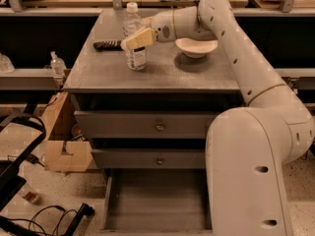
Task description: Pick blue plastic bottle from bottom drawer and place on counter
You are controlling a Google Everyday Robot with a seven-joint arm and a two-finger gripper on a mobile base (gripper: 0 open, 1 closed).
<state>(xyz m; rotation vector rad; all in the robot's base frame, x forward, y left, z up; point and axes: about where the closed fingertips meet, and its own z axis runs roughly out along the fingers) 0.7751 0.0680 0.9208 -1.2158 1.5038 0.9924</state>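
Observation:
The blue plastic bottle [135,59], clear with a white cap, stands upright on the counter [162,76] left of its middle. My gripper [132,41] reaches in from the right at the bottle's mid height. Its tan near finger [140,38] lies across the bottle's front, not shut on it; the far finger is hidden behind the bottle. The bottom drawer [156,200] is pulled open at the foot of the cabinet, and its grey floor shows nothing in it.
A white bowl [196,46] sits on the counter right of the bottle, under my arm. A dark flat object [106,45] lies behind the bottle to the left. A pump bottle [57,63] stands on the left shelf. A cardboard box [66,154] and cables lie on the floor at left.

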